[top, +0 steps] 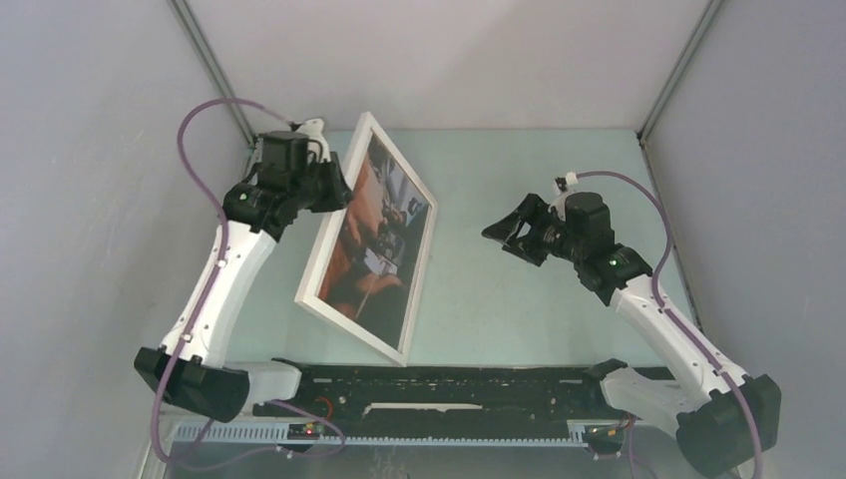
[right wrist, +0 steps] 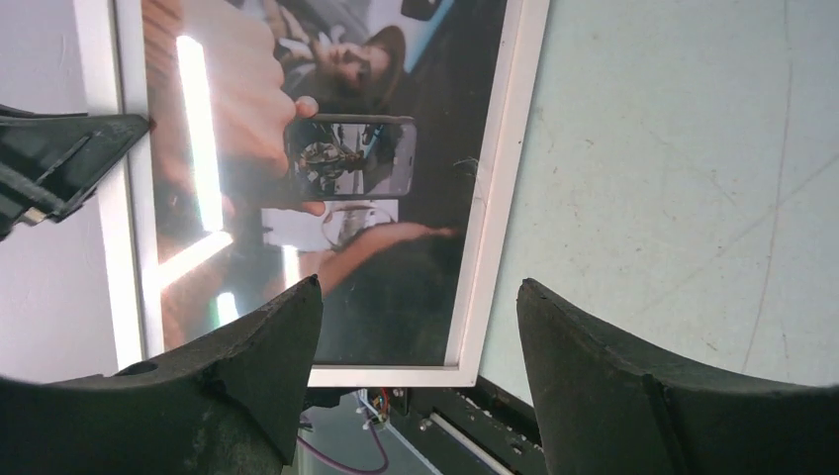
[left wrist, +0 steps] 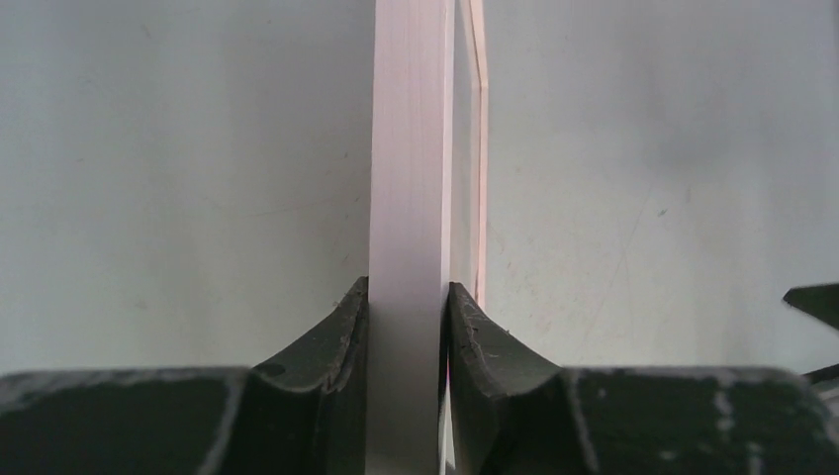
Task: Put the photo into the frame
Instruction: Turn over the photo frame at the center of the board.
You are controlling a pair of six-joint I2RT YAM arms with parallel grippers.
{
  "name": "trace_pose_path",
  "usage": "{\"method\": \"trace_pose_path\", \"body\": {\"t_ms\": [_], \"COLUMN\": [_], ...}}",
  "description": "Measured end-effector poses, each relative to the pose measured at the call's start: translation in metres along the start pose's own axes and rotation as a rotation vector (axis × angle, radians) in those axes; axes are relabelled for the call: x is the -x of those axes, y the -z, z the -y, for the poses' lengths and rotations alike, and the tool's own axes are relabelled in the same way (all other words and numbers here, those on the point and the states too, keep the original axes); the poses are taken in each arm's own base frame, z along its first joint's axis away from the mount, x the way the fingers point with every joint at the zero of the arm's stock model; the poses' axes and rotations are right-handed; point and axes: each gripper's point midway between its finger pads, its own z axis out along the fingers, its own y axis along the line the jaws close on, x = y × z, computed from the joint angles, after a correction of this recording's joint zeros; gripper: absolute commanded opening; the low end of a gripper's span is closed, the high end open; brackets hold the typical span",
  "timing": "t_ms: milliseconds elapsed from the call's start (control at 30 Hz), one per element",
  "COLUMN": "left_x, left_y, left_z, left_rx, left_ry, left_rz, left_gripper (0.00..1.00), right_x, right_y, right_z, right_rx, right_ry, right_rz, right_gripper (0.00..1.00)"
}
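Note:
The white frame point(top: 315, 261) stands tilted on the pale table, its right long edge down and its left long edge raised. The glossy dark and orange photo point(top: 379, 235) sits inside it, facing right. My left gripper point(top: 339, 190) is shut on the raised left edge; in the left wrist view both fingers press the frame's edge point(left wrist: 408, 148) at the gripper point(left wrist: 406, 297). My right gripper point(top: 504, 232) is open and empty, hovering to the right of the frame. Its view shows the photo point(right wrist: 326, 148), the frame's white border point(right wrist: 500, 188) and the gripper point(right wrist: 416, 297).
A black rail point(top: 449, 384) with the arm bases runs along the near table edge, just below the frame's near corner. Grey enclosure walls stand at the left, right and back. Purple cables point(top: 200, 130) loop off both arms.

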Motion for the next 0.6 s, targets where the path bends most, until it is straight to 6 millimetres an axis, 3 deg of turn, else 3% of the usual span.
{"method": "trace_pose_path", "body": {"t_ms": [100,200,300,400,467,600], "left_x": [-0.002,-0.012,-0.028,-0.058,-0.074,-0.085], "left_y": [-0.015,-0.043,-0.080,-0.117,-0.132,-0.156], "left_z": [-0.016,-0.024,-0.013,-0.003,-0.001,0.006], "left_rx": [-0.067,-0.152,-0.261,-0.357,-0.391,-0.457], "left_ry": [0.098,0.212,0.309,0.408,0.457,0.523], "left_rz": [0.042,0.054,0.011,-0.059,-0.089,-0.084], "left_gripper": [0.00,0.00,0.00,0.00,0.00,0.00], "right_x": [0.003,0.004,0.003,0.003,0.006,0.010], "right_y": [0.004,0.006,0.009,0.013,0.016,0.021], "right_z": [0.005,0.014,0.024,0.031,0.033,0.039], "right_rx": [-0.007,-0.026,-0.047,-0.063,-0.067,-0.073], "right_ry": [-0.003,-0.013,-0.025,-0.031,-0.031,-0.038], "right_rz": [0.016,0.023,0.023,0.029,0.039,0.059], "right_gripper": [0.80,0.80,0.80,0.80,0.80,0.79]}}
